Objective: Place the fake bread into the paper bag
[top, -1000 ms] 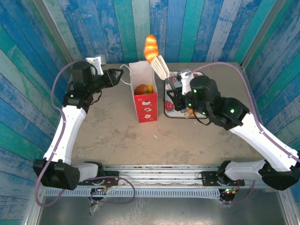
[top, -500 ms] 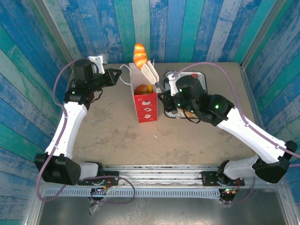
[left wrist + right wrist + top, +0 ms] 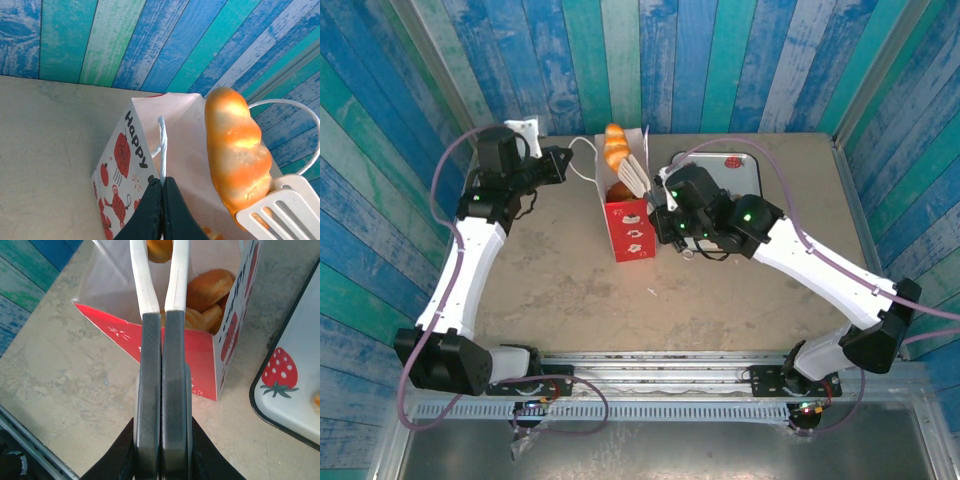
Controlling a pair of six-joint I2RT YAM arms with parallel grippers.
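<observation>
in the right wrist view the right gripper (image 3: pixel 161 320) has its black fingers pressed together on the handle end of a pair of white tongs (image 3: pixel 142 275), whose two arms run up out of frame, so the pastry (image 3: pixel 159 250) they pinch is cut off at the top edge. below them the paper bag (image 3: pixel 175 347) stands open on the table (image 3: pixel 550 290) with several golden buns (image 3: pixel 210 287) lying inside; how many cannot be counted, since the tongs and the bag wall hide part of the pile. black lettering on the bag's side is seen edge-on and cannot be read. just right of the bag is the white tray (image 3: pixel 300 405) with a strawberry print (image 3: pixel 280 375), cropped by the frame; from above the right arm covers most of the tray (image 3: pixel 750 165). from the left wrist the left gripper (image 3: pixel 162 187) is closed tight on a thin white loop handle (image 3: pixel 162 150) at the bag's rim, its body out of frame below. the bag face reads "happy" (image 3: pixel 136 140) above red figures, with the capital h printed large. the orange twisted roll hangs over the bag mouth, its lower end hidden behind the slotted tong blade (image 3: pixel 280 210). the blue plank wall (image 3: pixel 150 40) rises behind.
</observation>
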